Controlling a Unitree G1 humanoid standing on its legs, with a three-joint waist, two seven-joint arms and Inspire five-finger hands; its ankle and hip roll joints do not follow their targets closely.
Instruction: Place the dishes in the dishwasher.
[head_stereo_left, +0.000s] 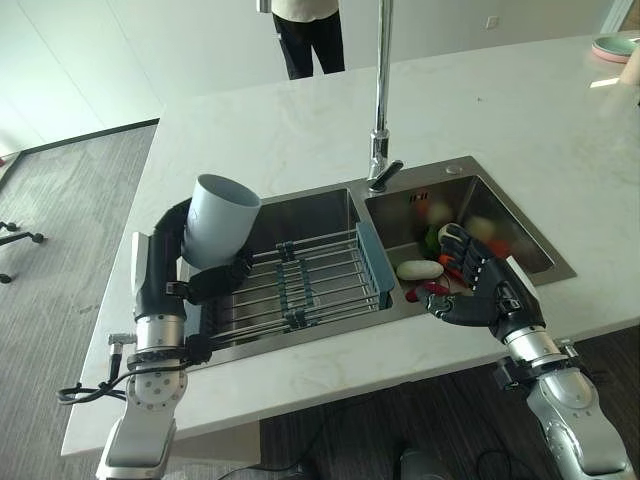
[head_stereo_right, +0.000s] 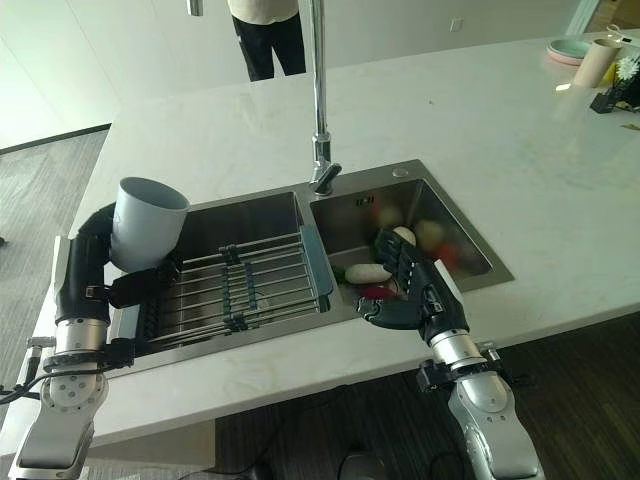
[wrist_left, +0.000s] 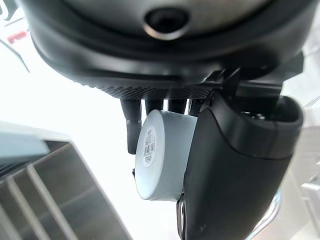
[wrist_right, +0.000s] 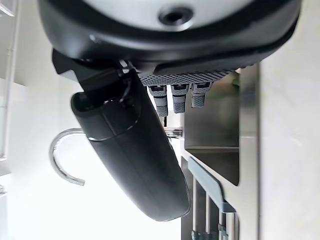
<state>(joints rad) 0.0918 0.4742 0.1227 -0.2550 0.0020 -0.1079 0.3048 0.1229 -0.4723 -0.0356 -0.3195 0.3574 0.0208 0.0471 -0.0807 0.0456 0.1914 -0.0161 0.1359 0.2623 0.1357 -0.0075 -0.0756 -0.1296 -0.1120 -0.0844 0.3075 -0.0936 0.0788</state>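
A pale grey-blue cup is held up in the robot's left hand, tilted with its open mouth facing up and away, above the left end of a double sink. The left wrist view shows the hand's fingers and thumb curled round the cup, with its flat base and a barcode sticker facing the camera. Below the cup, a wire rack with a blue-grey frame sits in the sink's left basin. The right basin holds a white oval object among red, green and pale items. The right hand hovers over that basin's near edge, fingers straight and spread, holding nothing. A tall tap rises behind the sink from the white marble counter. A person stands beyond the counter.
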